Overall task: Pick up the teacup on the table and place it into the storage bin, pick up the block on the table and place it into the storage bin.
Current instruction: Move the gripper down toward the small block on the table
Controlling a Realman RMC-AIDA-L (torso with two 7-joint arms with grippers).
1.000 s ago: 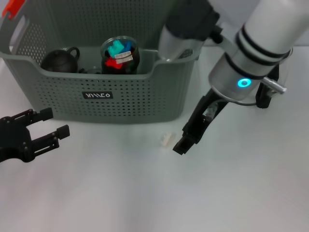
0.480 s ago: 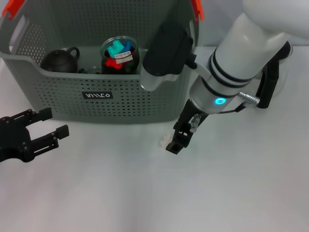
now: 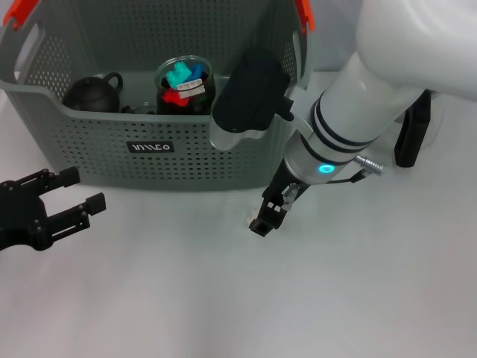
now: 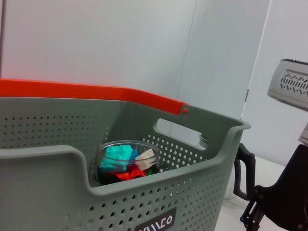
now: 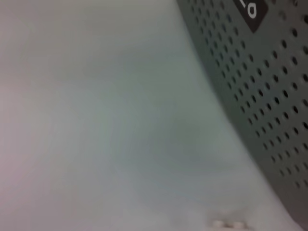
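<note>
Reaching down at the centre of the head view, the right gripper [image 3: 262, 221] is angling onto the small white block [image 3: 252, 218], which is lying on the white table [image 3: 223, 298] just in front of the storage bin [image 3: 171, 142]; whether its fingers are parted cannot be told. The left gripper [image 3: 71, 200] is idling at the left edge, fingers spread and empty, clear of the work. The teacup cannot be made out for certain.
</note>
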